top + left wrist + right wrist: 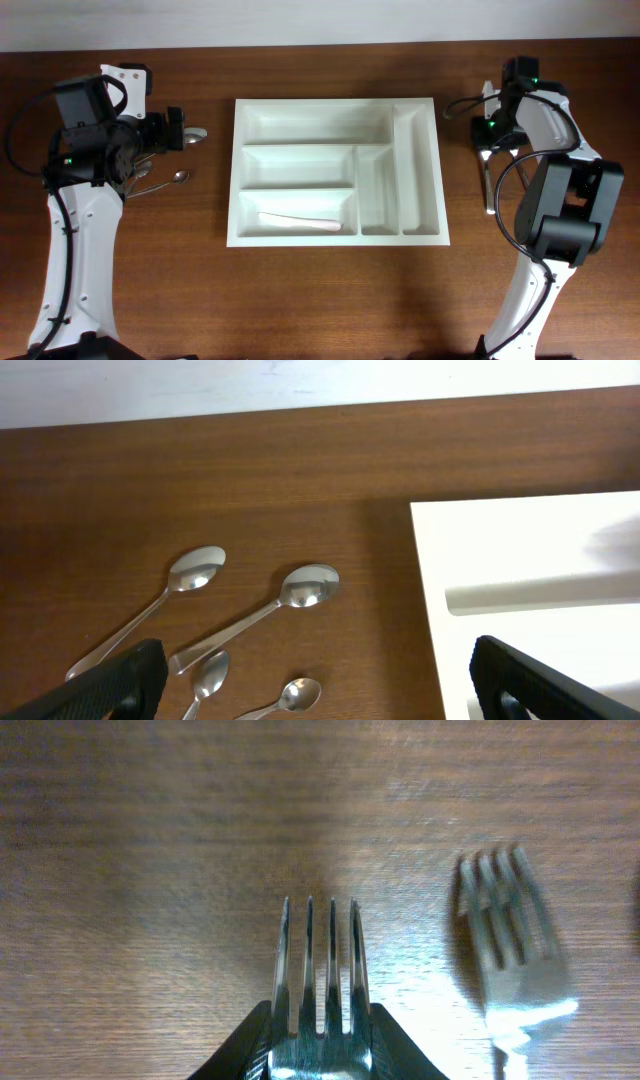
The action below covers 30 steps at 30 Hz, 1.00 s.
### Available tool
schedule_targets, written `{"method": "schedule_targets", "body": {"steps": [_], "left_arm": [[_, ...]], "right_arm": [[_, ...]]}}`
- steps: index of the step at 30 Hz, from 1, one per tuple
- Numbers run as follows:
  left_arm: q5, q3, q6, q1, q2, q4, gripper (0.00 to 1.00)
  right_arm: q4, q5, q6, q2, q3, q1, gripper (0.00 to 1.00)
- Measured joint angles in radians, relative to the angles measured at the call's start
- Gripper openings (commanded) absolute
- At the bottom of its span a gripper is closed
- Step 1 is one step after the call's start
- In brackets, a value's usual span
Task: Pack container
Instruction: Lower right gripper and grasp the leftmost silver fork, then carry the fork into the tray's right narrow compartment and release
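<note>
The white cutlery tray (336,170) lies mid-table; its front wide compartment holds a pale utensil (300,221). Its left edge shows in the left wrist view (530,610). My left gripper (310,685) is open over several metal spoons (300,588) lying on the wood left of the tray, touching none. My right gripper (318,1050) is closing on a metal fork (320,970), tines pointing away, just above the table right of the tray. A second fork (515,960) lies on the wood beside it.
The spoons show beside the left arm in the overhead view (170,180). A long utensil (487,185) lies right of the tray under the right arm. The table's far edge runs just behind both arms.
</note>
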Motion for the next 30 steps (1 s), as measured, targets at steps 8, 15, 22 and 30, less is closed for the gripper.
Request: {"method": "schedule_targets", "body": {"steps": [8,15,22,30], "left_arm": [[0.000,0.000,0.000,0.000,0.000,0.000,0.99],[0.000,0.000,0.000,0.000,0.000,0.000,0.99],[0.000,0.000,0.000,0.000,0.000,0.000,0.99],[0.000,0.000,0.000,0.000,0.000,0.000,0.99]], "right_arm": [[-0.135,-0.045,0.002,-0.002,0.116,0.000,0.27],[-0.179,-0.077,0.023,-0.010,0.201,0.003,0.23],[-0.201,-0.081,0.032,-0.013,0.204,0.004,0.23],[-0.220,-0.084,0.053,-0.034,0.204,0.021,0.23]]}}
